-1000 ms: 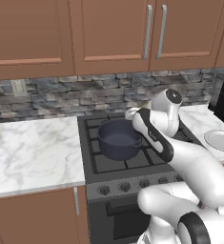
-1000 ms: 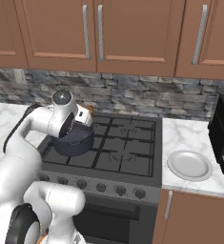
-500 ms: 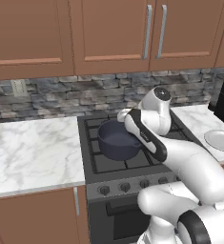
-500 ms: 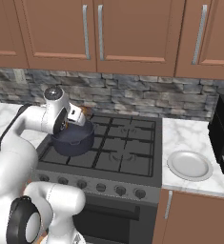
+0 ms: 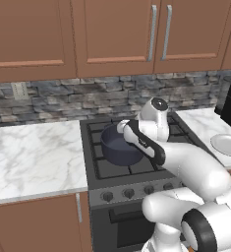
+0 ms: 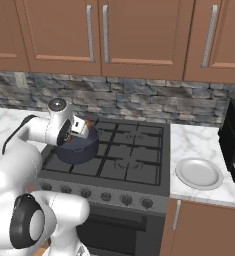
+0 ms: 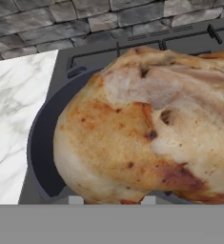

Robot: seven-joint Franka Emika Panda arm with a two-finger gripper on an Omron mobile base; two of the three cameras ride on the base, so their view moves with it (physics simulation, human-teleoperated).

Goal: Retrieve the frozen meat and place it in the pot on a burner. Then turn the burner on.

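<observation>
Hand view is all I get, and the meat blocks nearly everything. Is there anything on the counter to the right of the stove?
Observer: Yes, a white plate lies on the marble counter right of the cooktop.
Operator: Which burner is the pot on?
Observer: The pot stands on the front left burner.
Operator: Where is the meat relative to it?
Observer: The gripper, shut on the frozen meat, holds it at the pot's far rim, above the opening.
</observation>
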